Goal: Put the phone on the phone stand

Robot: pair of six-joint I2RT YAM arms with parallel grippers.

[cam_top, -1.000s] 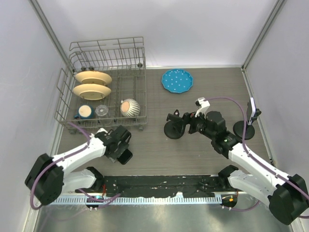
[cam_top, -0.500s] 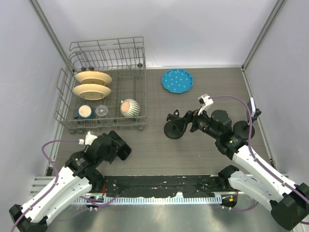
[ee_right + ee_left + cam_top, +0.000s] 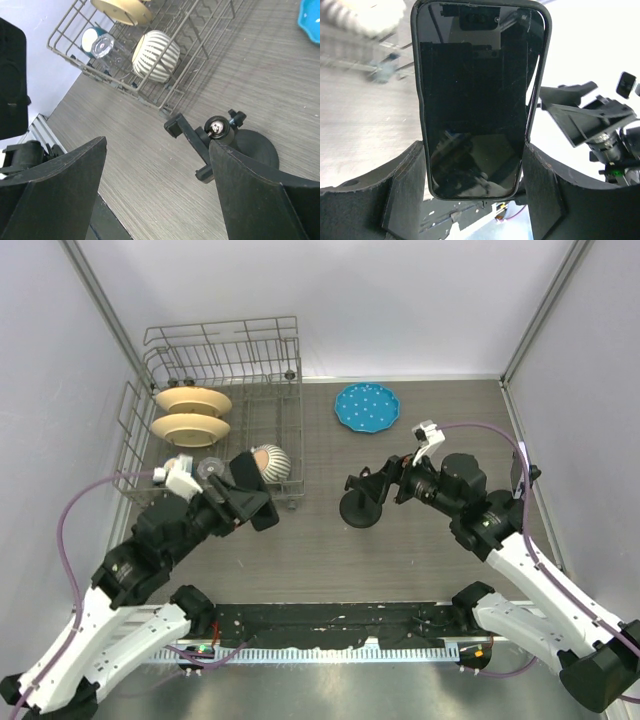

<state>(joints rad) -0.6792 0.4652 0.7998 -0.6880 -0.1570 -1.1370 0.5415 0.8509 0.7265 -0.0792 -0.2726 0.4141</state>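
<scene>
Grey wood-grain table [image 3: 420, 560] runs between pale walls, with the phone stand [image 3: 361, 504] near its middle. Far to the left of the stand sits a wire dish rack [image 3: 133, 430], which holds two cream plates [image 3: 191, 414] on edge, a striped bowl [image 3: 155, 55], a small blue cup [image 3: 92, 37] and a clear glass [image 3: 104, 46].

In the air close to the rack's near right corner, the left gripper [image 3: 243, 504] pinches the phone [image 3: 475, 100]. Its two fingers [image 3: 406, 187] press on the long edges of the phone's lower end. The dark screen faces the wrist camera and the upper end sticks out past the fingertips. The phone is well to the left of the stand and does not touch it.

The stand itself is a round black base with a short post and a tilted, clawed cradle [image 3: 186, 136], and nothing sits in the cradle. Behind the stand, toward the back wall, lies a blue dotted plate [image 3: 367, 406].

Just right of the stand, the right gripper [image 3: 392, 483] points at the cradle. Its fingers [image 3: 255, 195] are spread wide and hold nothing. From the right wrist view the stand shows in the gap between them. Whether they touch it cannot be told.
</scene>
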